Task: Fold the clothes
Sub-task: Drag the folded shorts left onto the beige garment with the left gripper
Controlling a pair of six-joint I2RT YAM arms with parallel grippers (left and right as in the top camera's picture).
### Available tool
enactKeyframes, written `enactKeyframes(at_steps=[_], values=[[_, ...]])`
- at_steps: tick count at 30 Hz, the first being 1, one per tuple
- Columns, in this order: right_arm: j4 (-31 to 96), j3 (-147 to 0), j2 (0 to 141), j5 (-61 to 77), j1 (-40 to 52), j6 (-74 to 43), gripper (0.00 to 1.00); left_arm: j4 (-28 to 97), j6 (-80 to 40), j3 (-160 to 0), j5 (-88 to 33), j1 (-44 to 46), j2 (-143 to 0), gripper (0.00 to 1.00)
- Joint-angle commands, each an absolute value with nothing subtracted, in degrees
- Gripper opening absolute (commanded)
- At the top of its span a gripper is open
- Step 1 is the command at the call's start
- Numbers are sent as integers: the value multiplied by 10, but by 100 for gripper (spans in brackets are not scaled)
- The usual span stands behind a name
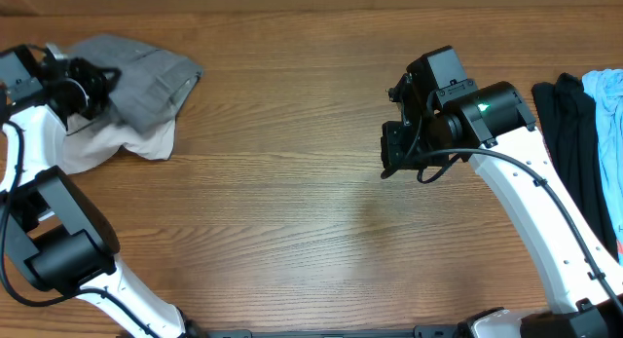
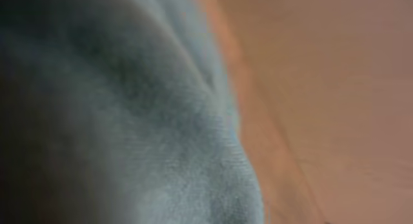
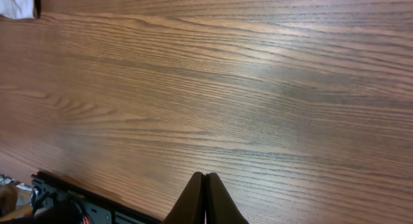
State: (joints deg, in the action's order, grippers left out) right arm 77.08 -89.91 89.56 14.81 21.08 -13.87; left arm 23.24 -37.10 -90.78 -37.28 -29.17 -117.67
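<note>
At the far left end of the tabletop [image 1: 292, 211]: grey shorts [image 1: 146, 80], bunched and wrinkled, not laid flat.
Under the shorts: a cream-white garment [image 1: 107, 148], showing below and to the left of the grey cloth.
Left tool [image 1: 92, 85]: closed narrow on the left side of the grey shorts; its own camera shows only blurred grey cloth up close, with bare wood beside it.
Right tool [image 3: 204, 179]: fingers pressed together, holding nothing, over bare wood, well apart from the shorts.
Right edge: a black garment [image 1: 565, 133] and a light blue garment [image 1: 608, 114], side by side and touching.
</note>
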Motion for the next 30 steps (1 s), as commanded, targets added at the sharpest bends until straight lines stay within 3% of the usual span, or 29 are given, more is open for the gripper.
enactKeyframes(at_steps=[1, 5, 11, 12, 14, 15, 16, 21, 30], values=[[761, -902, 894, 151, 209, -139, 4, 256, -375, -911, -367, -295, -1169, 4], [747, -902, 894, 151, 209, -139, 4, 338, -451, -911, -329, -300, -1167, 4], [768, -902, 894, 150, 209, -138, 4, 435, -436, -910, -198, -335, -1168, 8], [768, -902, 894, 151, 209, -138, 4, 443, -428, -910, -189, -341, -1168, 22], [766, -902, 894, 151, 209, -138, 4, 453, -403, -910, -178, -353, -1168, 62], [765, -902, 894, 151, 209, -138, 4, 460, -393, -910, -178, -359, -1168, 74], [764, -902, 894, 151, 209, -138, 4, 470, -387, -910, -178, -365, -1168, 78], [762, -902, 894, 151, 209, -138, 4, 511, -319, -910, -254, -393, -1164, 73], [758, -902, 894, 151, 209, -136, 4, 553, -218, -910, -404, -429, -1048, 79]])
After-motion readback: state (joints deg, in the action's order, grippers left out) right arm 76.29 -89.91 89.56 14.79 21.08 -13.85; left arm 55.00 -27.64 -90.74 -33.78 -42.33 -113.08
